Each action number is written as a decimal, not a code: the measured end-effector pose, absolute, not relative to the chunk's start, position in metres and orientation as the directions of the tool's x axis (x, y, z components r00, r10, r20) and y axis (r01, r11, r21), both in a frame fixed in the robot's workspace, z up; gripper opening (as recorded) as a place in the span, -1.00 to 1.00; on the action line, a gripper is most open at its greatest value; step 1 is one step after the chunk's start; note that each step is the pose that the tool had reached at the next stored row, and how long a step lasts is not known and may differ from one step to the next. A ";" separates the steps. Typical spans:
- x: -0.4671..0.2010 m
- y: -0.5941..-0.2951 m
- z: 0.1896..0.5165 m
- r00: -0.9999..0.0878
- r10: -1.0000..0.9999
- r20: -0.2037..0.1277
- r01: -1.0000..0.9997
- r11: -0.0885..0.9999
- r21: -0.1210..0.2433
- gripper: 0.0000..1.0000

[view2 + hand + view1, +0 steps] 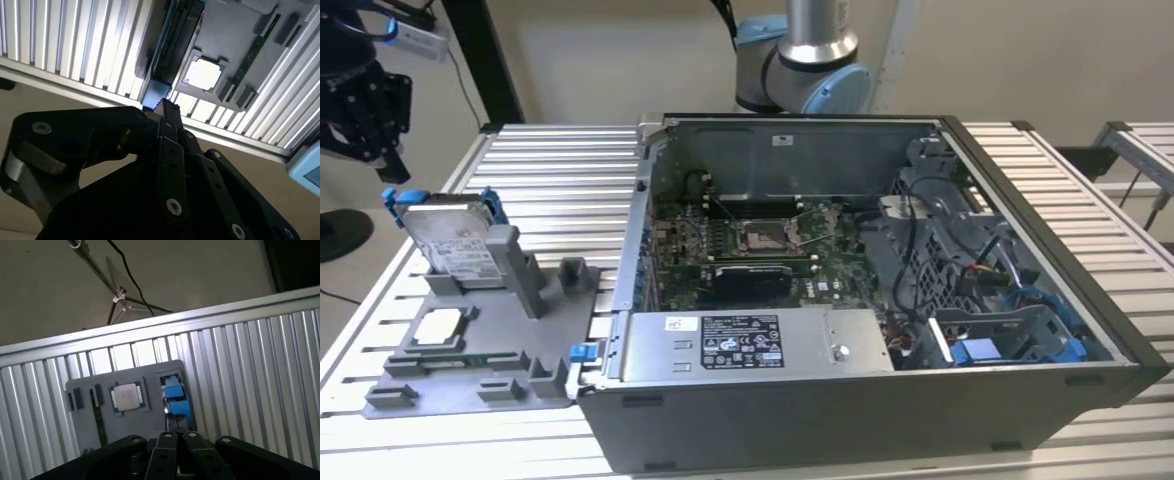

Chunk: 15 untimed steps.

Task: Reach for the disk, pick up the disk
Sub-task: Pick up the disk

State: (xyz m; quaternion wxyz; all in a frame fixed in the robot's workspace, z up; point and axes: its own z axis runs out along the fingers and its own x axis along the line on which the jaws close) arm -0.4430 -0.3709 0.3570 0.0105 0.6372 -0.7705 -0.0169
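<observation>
The disk (454, 240) stands upright in a grey holder at the exterior view's left. It is silver-grey with a white label and a blue bracket. My black gripper (387, 168) hangs above it and off toward the exterior view's left, clear of the disk. In both wrist views the fingers lie close together with nothing between them. The first wrist view looks down over the gripper (177, 436) at the disk (175, 400), seen edge-on with its blue bracket. In the second wrist view the gripper (165, 106) points at the disk's dark edge (175, 45).
The grey holder (520, 340) also carries a small square silver chip (440, 325) and a green memory stick (98, 415). An open computer case (881, 300) takes up the middle of the slatted metal table (547, 170). The arm's base (801, 60) stands behind the case.
</observation>
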 end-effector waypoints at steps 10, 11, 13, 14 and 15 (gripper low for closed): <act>-0.443 -0.371 0.357 -0.132 -0.989 -0.064 -0.990 0.129 0.048 -1.00; -0.443 -0.371 0.357 -0.131 -0.989 -0.064 -0.991 0.128 0.048 -1.00; -0.443 -0.371 0.357 -0.130 -0.989 -0.064 -0.991 0.127 0.048 -1.00; -0.443 -0.371 0.357 -0.129 -0.990 -0.064 -0.991 0.126 0.048 -1.00; -0.443 -0.371 0.357 -0.129 -0.990 -0.064 -0.991 0.126 0.048 -1.00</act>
